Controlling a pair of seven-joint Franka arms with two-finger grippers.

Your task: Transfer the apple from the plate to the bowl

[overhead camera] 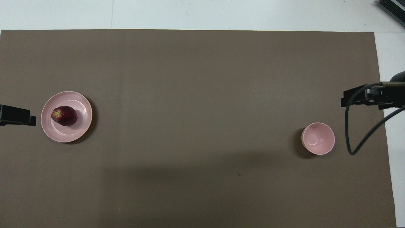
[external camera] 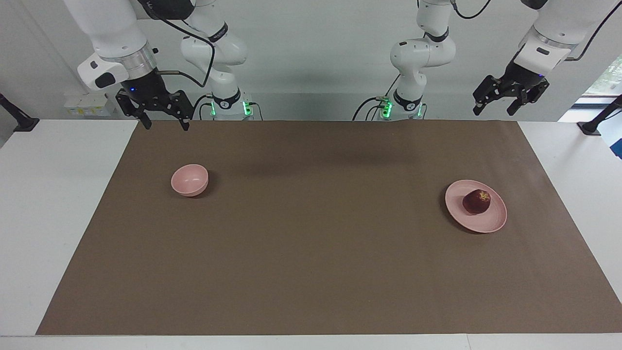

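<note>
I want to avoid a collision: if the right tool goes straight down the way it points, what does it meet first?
Probably the brown table mat, near its edge; the right tool hangs open above it, apart from the small pink bowl.

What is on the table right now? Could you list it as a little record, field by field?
apple: lying on the plate, untouched
plate: on the brown mat, toward the left arm's end of the table
bowl: upright, nothing in it, toward the right arm's end
left end effector: open, raised, holding nothing
right end effector: open, raised, holding nothing
task progress: apple not yet picked up
</note>
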